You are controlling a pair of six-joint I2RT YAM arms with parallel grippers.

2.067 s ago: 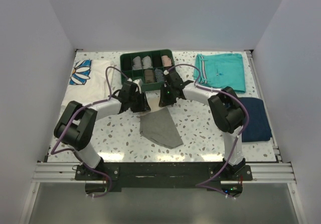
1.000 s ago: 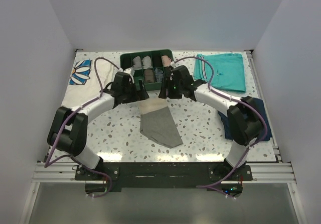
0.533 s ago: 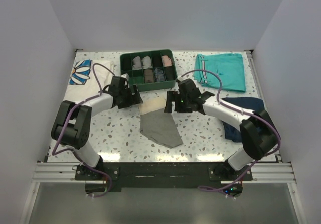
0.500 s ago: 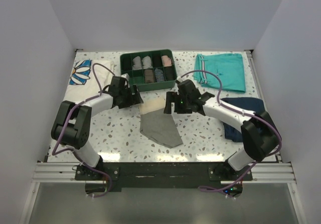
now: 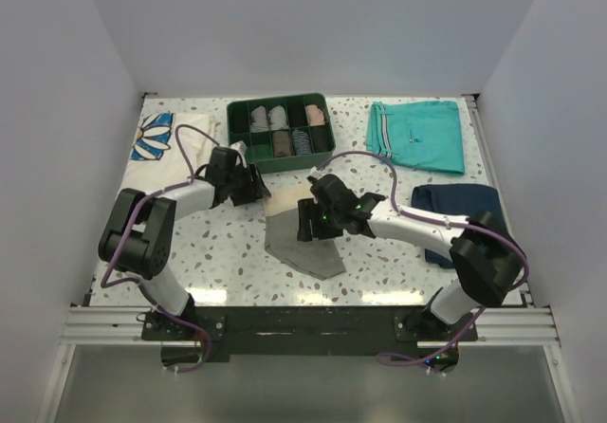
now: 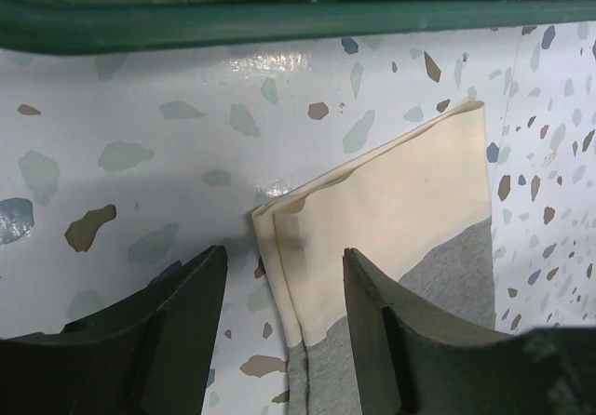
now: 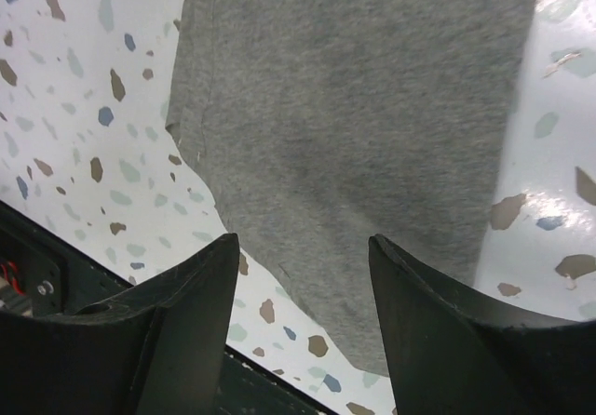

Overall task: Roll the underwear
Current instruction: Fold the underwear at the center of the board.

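From above: found the underwear (image 5: 302, 245) lying flat near the middle of the tabletop (image 5: 379, 271), grey over most of its length, with a cream band at the far end. Saw the left pincer (image 5: 258, 193) at the left end of that band and the right pincer (image 5: 305, 222) over the grey cloth just nearer than the band. Noted a green tray (image 5: 280, 135) beyond the underwear, rolled pieces in its compartments. Also noted teal shorts (image 5: 417, 137) at the far right, a navy folded garment (image 5: 460, 200) on the right, partly behind the right arm, and a white garment (image 5: 166, 137) with a daisy print at the far left.

Left wrist: found the left pincer (image 6: 284, 266) open, fingers spread to either side of the folded edge of the underwear (image 6: 400, 210). Saw the cream band doubled over there, grey cloth below it, and the green tray (image 6: 279, 15) wall across the top, apart from the cloth. Could not tell whether the fingers touched the cloth.

Right wrist: found the right pincer (image 7: 303, 247) open, holding nothing, fingers set wide over the underwear (image 7: 354, 89). Saw only grey cloth here, flat on the speckled tabletop (image 7: 74, 108), its near edge running down between the fingers.
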